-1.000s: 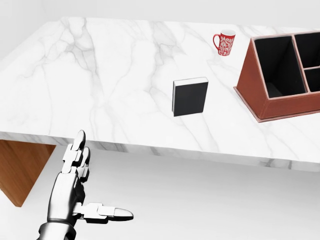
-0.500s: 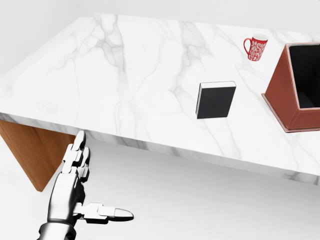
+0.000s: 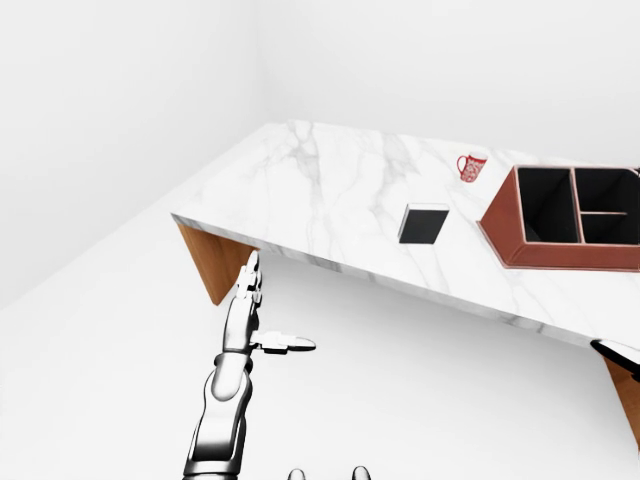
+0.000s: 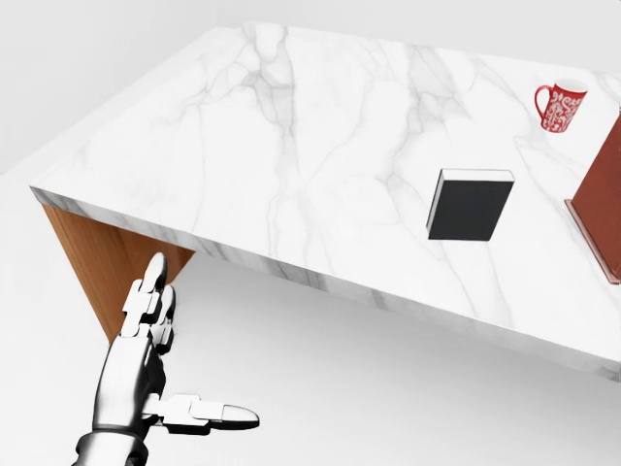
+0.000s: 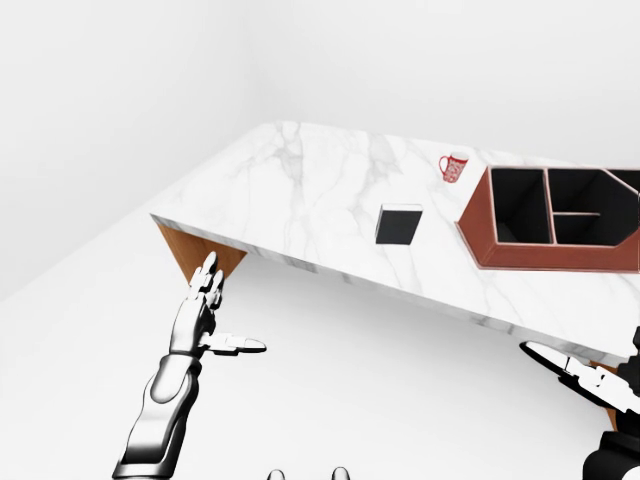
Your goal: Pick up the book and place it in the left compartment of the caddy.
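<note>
**A:** Where's the book (image 4: 470,205)?

**B:** Upright on the white marble desk (image 4: 272,146), dark cover facing the robot, a pale strip of pages along its upper edge in the head view. It sits toward the right part of the top, nearer the edge that faces the robot than the far edge. Nothing touches it.

**A:** And the caddy (image 5: 560,228)?

**B:** To the book's right, close by but apart — a reddish-brown box with sloping outer walls and black insides. A divider marks off a tall compartment on the left; the right side is split again by a cross wall. All the compartments I can see into look dark and bare. In the head view only its left wall shows, at the right border.

**A:** Anything else up there?

**B:** A red-and-white patterned mug (image 4: 560,106), above the book in the head view, toward the far edge and left of the caddy's far corner.

**A:** The hands?

**B:** The left hand (image 4: 146,364) hangs below the desk's near edge, off the top altogether — fingers straight and together, thumb splayed out to the right, holding nothing. The right hand (image 5: 580,375) shows at the right-eye view's lower right, also below the desk, fingers stretched out and empty.

**A:** The base of the desk?

**B:** Orange-brown wood panels (image 4: 107,267) under the near left corner.
</note>
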Robot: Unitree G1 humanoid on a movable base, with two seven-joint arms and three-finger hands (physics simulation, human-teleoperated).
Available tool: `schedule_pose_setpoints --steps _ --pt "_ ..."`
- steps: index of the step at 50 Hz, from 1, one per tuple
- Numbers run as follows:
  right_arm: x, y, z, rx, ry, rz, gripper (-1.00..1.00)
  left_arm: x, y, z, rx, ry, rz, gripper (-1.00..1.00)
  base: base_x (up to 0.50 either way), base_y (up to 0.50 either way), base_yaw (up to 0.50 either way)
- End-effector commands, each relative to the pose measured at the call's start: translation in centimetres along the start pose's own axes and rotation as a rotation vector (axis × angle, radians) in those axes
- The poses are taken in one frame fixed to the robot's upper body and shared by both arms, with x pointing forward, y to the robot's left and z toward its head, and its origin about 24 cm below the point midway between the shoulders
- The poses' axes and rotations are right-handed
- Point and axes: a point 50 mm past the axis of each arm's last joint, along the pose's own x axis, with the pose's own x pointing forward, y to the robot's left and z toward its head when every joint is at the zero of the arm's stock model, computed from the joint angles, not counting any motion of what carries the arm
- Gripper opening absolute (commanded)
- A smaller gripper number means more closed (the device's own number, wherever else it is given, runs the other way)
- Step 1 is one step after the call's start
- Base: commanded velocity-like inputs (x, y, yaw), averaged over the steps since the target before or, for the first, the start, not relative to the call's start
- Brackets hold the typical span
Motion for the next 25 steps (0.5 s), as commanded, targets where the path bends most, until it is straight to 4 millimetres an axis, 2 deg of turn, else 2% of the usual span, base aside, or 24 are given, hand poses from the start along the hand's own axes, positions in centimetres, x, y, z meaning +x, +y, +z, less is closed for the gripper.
schedule_pose_setpoints --steps 1,25 --pt "0.01 -0.01 -0.02 0.001 0.000 0.001 1.00 -0.06 -0.04 0.09 0.000 -0.001 -0.002 1.00 0.00 0.00 0.20" --pt "0.18 -0.11 -0.32 -0.012 0.012 -0.018 1.00 -0.07 -0.10 0.04 0.002 -0.002 -0.005 1.00 0.00 0.00 0.02"
